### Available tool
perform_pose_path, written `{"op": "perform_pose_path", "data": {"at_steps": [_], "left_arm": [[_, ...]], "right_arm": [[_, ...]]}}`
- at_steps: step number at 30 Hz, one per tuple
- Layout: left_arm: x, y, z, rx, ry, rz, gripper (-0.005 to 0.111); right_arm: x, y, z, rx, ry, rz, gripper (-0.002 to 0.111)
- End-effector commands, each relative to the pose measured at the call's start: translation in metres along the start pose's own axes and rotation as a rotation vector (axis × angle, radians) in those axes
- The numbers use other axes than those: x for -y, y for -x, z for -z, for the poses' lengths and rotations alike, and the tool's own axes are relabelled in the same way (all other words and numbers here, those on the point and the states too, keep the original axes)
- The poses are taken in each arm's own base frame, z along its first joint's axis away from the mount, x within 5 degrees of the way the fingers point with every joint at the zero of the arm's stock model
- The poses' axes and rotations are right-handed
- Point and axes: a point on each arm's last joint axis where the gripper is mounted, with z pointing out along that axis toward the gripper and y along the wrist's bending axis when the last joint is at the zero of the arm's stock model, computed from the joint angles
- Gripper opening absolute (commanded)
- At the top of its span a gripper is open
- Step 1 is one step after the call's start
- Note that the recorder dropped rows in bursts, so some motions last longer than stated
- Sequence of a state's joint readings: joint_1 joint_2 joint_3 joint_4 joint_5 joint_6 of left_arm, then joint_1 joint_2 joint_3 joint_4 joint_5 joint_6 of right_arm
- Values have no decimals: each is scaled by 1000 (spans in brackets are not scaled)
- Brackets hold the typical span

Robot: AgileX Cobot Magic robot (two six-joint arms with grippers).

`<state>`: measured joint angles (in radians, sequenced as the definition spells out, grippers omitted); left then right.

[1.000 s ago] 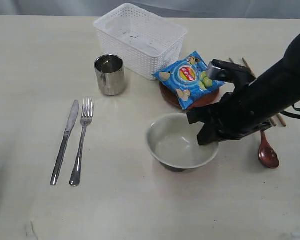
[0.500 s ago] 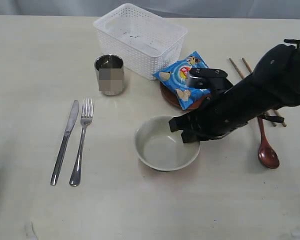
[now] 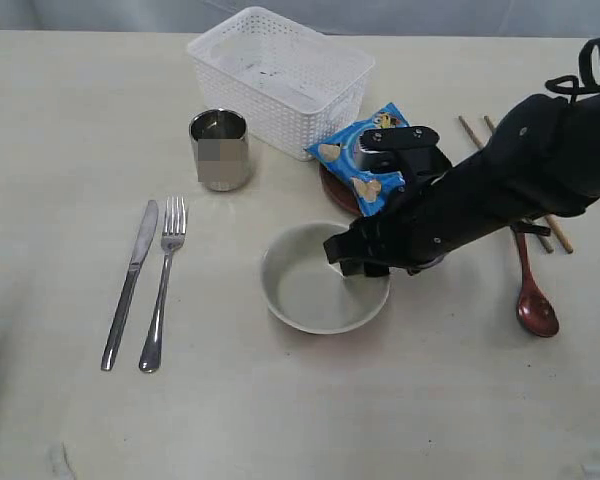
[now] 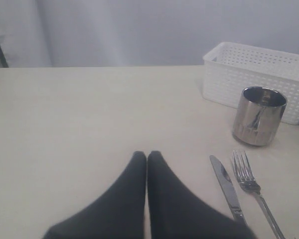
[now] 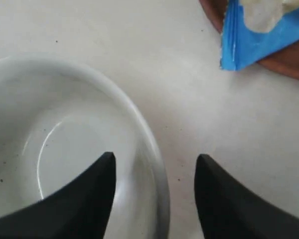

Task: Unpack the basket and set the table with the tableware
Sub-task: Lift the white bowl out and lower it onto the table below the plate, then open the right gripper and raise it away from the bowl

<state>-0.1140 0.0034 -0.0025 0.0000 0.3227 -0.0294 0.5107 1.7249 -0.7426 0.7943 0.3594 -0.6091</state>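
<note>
The pale cream bowl (image 3: 305, 290) (image 5: 65, 139) rests on the table (image 3: 280, 400) in front of the reddish-brown plate (image 3: 332, 192) (image 5: 289, 62). My right gripper (image 3: 352, 255) (image 5: 156, 158) is open and straddles the bowl's right rim, one finger inside and one outside, without clamping it. The white basket (image 3: 280, 70) (image 4: 254, 82) stands at the back. A steel cup (image 3: 220, 150) (image 4: 258, 115), knife (image 3: 130, 285) (image 4: 228, 191) and fork (image 3: 163, 290) (image 4: 249, 181) lie at left. My left gripper (image 4: 147, 154) is shut and empty over bare table.
A blue crisp bag (image 3: 370, 160) (image 5: 261, 35) lies on the plate. The dark wooden spoon (image 3: 535, 305) and chopsticks (image 3: 475, 133) lie at right, partly under my right arm.
The right gripper carried the bowl leftward and lowered it onto the table, then opened its jaws and let go of the rim. The left gripper has stayed shut and still.
</note>
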Motion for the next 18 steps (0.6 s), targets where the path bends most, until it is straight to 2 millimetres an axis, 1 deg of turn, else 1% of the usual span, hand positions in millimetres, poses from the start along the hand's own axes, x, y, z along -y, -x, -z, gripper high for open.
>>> {"op": "perform_pose_path", "data": {"at_steps": [1,3,4,5,6,8,9,10,12,14,15,17,18], "left_arm": [[0,0,0,4,2,1,0],[0,0,0,4,2,1,0],[0,0,0,4,2,1,0],[0,0,0,4,2,1,0],[0,0,0,4,2,1,0],[0,0,0,4,2,1,0],[0,0,0,4,2,1,0],[0,0,0,4,2,1,0],[0,0,0,4,2,1,0],[0,0,0,4,2,1,0],[0,0,0,4,2,1,0],[0,0,0,4,2,1,0],[0,0,0,4,2,1,0]], "right_arm": [[-12,21,9,4,62,56,48],[-19,40,18,15,85,95,49],[-22,51,24,18,76,101,53],[-23,61,30,29,56,106,57],[-22,72,38,43,9,108,58],[-13,104,60,122,-84,-9,58],[-8,117,69,141,-95,-46,58],[0,135,81,169,-97,-73,58],[10,157,94,210,-99,-128,58],[22,174,97,236,-102,-208,57],[33,182,94,229,-108,-248,56],[56,194,86,198,-114,-344,54],[68,197,73,151,-102,-397,55]]}}
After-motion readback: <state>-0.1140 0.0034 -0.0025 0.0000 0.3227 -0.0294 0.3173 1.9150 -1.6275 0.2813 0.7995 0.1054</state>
